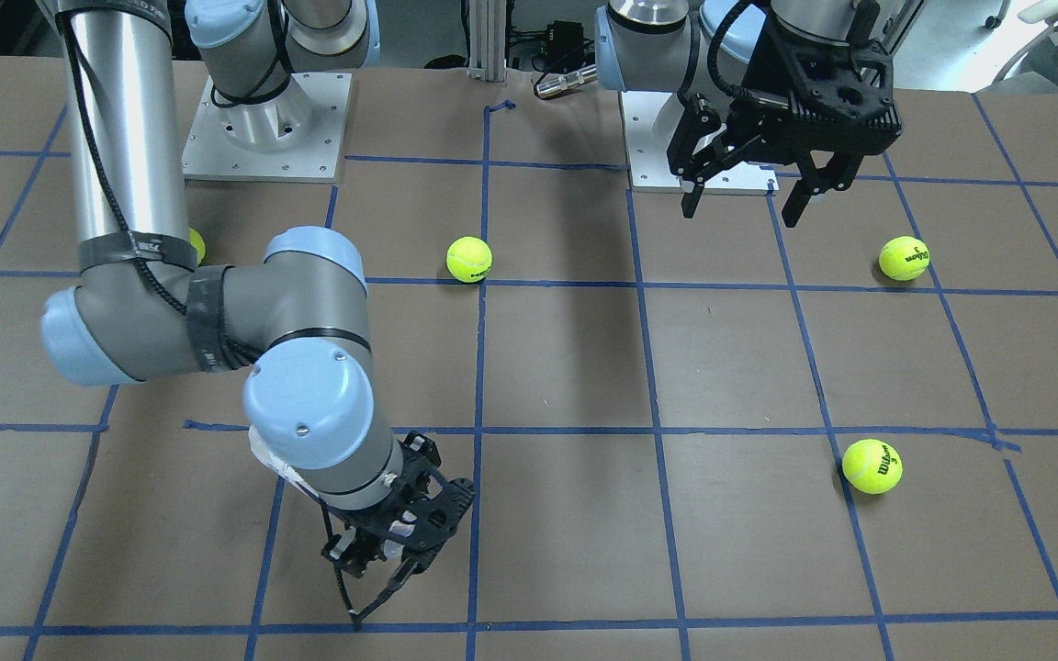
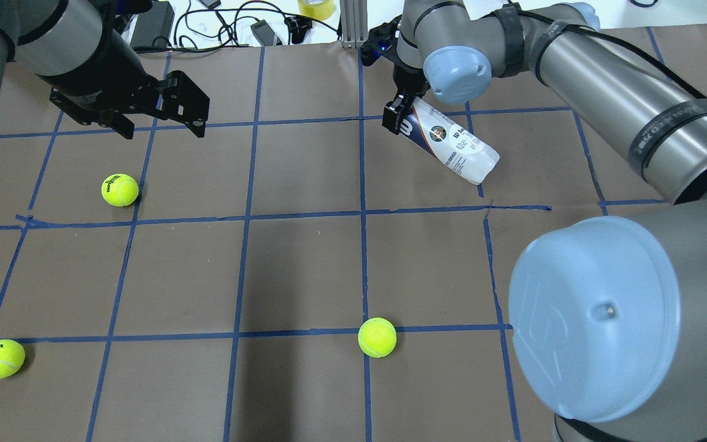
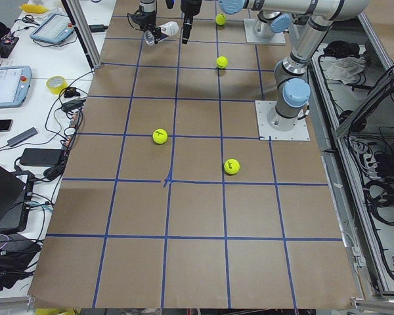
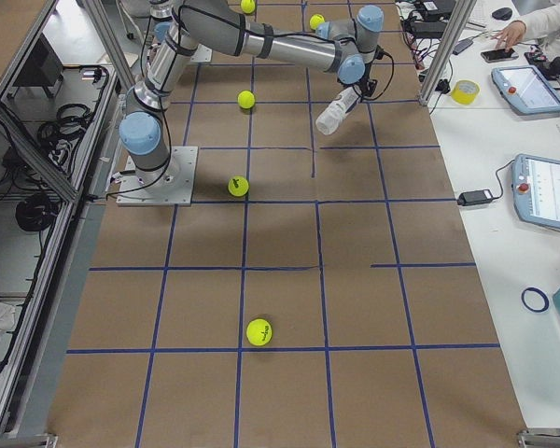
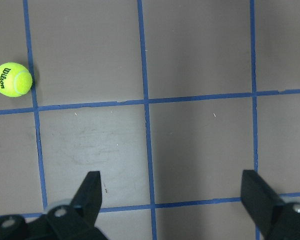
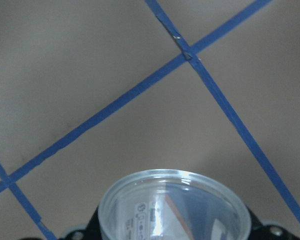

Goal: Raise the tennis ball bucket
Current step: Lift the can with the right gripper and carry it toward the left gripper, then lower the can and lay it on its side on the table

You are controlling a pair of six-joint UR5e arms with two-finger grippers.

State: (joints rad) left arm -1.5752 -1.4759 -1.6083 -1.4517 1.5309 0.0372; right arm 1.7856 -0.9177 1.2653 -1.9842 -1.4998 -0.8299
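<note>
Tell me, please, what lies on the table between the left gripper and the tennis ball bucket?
In the overhead view, the stretch between the left gripper and the tennis ball bucket is bare table crossed by blue tape lines.

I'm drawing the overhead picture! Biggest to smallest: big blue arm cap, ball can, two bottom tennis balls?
1. blue arm cap, nearest the camera
2. tennis ball bucket
3. bottom-left tennis ball and bottom-middle tennis ball, nearly alike
</note>
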